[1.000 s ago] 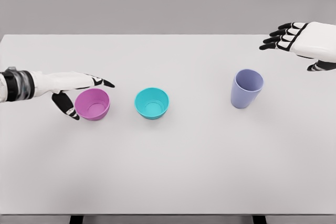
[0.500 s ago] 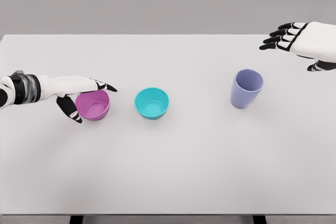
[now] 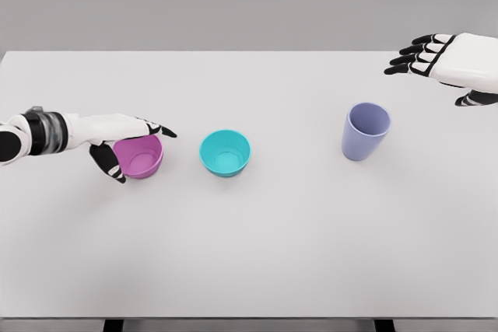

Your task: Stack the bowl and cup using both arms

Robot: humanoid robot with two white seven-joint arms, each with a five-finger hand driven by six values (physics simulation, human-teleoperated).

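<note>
Step in hand looks like the grasp approach on the first bowl, nothing stacked yet. Far left: left hand (image 3: 124,139) reaches in low over the table (image 3: 257,262), fingers spread across the back rim of the pink bowl (image 3: 138,155), thumb dropped down its near-left side; it brackets the bowl w/o a clear clamp, so I'd call it released, contact w/ the rim can't be told for sure. Next over, just beside the pink one but apart from it, the teal bowl (image 3: 225,152) sits upright, untouched. Further right, well apart from both bowls, the lilac cup (image 3: 365,131) stands upright, mouth up. Far right, up near the back edge, right hand (image 3: 436,54) hovers w/ fingers relaxed and extended, holding nothing, well clear of the cup. Next move prob. calls for the left fingers and thumb to close on the pink bowl's wall, then lift and set it into the teal bowl; right hand would need to drop toward the cup. Count: 2 bowls, 1 cup, 2 hands, 1 table.
</note>
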